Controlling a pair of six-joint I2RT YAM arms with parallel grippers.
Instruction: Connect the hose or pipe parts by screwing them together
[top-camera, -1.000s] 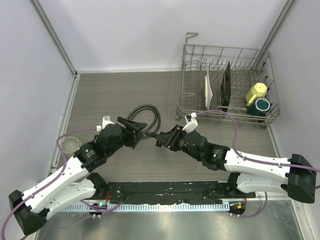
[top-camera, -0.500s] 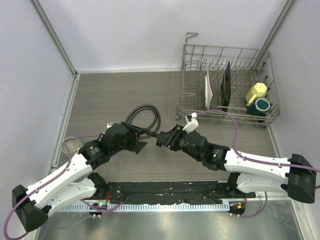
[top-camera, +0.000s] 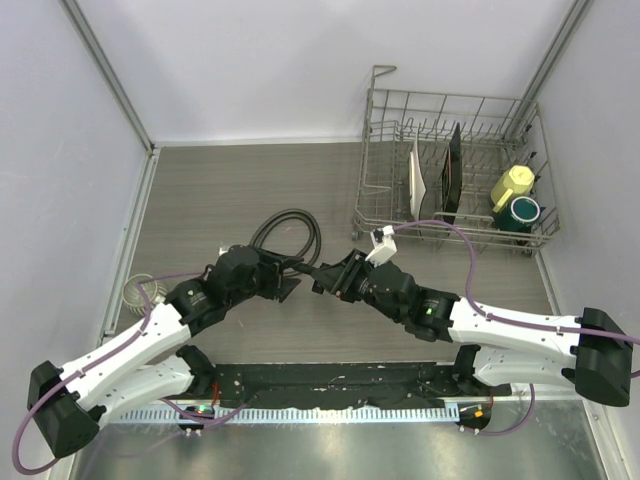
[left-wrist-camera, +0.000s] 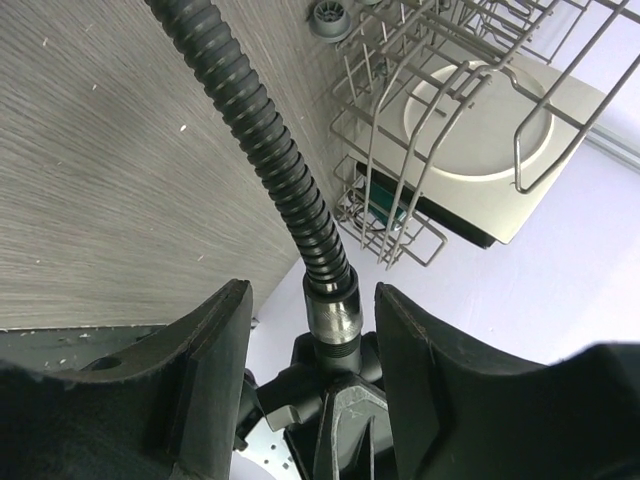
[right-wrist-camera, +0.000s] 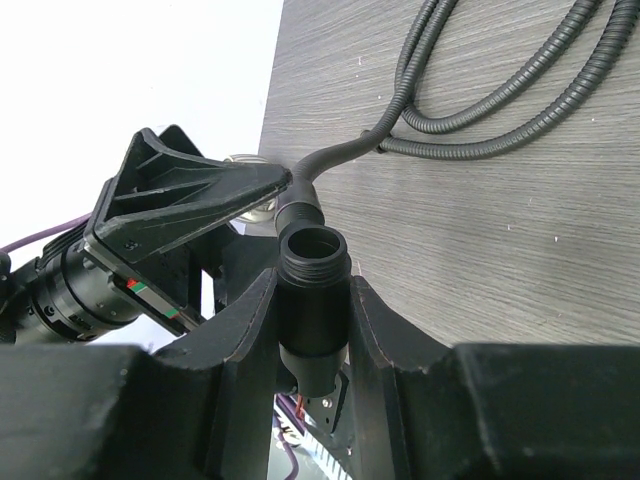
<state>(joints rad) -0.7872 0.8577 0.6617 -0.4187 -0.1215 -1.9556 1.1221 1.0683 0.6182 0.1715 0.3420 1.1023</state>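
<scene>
Right pincer (right-wrist-camera: 313, 283): narrow, clamped on fitting (right-wrist-camera: 314, 300). Threaded mouth pokes past fingertips, likely so hose end can spin on. Left pincer (left-wrist-camera: 310, 295): half-wide, astride connector (left-wrist-camera: 335, 315), gap each side, not gripping. Looks placed for fresh grasp to twist. Hose (left-wrist-camera: 262, 135): black, ribbed, bendy, rest looped on tabletop (top-camera: 200, 190). Connector: smooth metal collar, grooved band. Fitting: matte black, round, hollow. Connector right at fitting, mid-air between arms. Threads engaged or not, cannot tell.
</scene>
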